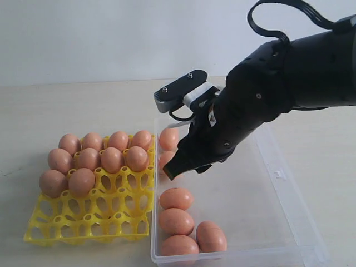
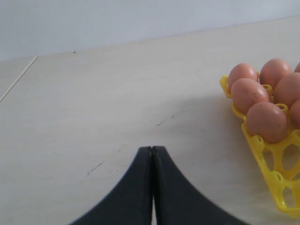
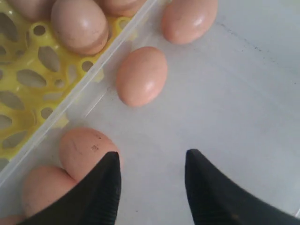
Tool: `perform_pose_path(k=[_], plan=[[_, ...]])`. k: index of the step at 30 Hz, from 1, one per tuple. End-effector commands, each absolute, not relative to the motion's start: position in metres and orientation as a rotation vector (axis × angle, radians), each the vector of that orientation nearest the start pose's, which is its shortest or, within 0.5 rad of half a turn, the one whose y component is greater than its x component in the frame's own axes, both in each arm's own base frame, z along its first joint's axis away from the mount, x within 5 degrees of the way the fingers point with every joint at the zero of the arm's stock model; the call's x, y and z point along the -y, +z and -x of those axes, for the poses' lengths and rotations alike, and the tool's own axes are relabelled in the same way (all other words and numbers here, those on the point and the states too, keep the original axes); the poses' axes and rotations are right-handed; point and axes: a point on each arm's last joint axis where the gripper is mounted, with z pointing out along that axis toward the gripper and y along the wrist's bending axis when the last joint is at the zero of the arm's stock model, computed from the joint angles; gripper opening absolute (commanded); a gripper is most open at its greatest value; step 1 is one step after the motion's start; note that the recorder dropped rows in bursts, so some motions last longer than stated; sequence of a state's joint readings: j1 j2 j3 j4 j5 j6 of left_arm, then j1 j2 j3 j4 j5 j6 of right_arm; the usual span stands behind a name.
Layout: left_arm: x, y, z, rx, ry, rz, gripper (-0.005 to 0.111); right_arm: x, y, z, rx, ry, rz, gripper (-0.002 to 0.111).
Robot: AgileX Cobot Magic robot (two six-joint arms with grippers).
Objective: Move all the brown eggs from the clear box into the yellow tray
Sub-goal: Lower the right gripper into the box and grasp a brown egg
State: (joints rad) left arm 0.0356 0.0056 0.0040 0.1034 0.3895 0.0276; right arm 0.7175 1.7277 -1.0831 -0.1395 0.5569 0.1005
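Pale matte table (image 1: 33, 111). L gripper (image 2: 152, 150) is over it, pressed together, well off from the box. The clear box (image 1: 250, 211) has a smooth floor; six brown eggs (image 1: 176, 221) lie along the tray-side wall, w/ free room beyond. The yellow tray (image 1: 89, 222) seats ten, front cells open. R gripper (image 3: 152, 154) is spread and is the nearer arm. The closest egg (image 3: 82, 150) lies just outside one fingertip, wallward, its axis partly hidden.

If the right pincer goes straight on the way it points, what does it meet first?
Most likely the bare floor of the clear box: the gap ahead of the open right pincer looks free. One brown egg sits just to its side and might be brushed; depth is unclear.
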Motion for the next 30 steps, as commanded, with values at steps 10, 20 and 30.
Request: perform_pose_path(k=[10, 20, 30], plan=[[-0.005, 0.179, -0.052, -1.863, 0.134, -0.055, 0.000, -0.229, 0.169, -0.263, -2.586, 0.128, 1.128, 0.059], [-0.005, 0.179, -0.052, -1.863, 0.134, -0.055, 0.000, -0.247, 0.168, -0.252, -2.470, 0.217, 1.311, 0.059], [-0.005, 0.179, -0.052, -1.863, 0.134, -0.055, 0.000, -0.259, 0.139, -0.266, -2.455, 0.201, 1.311, 0.057]])
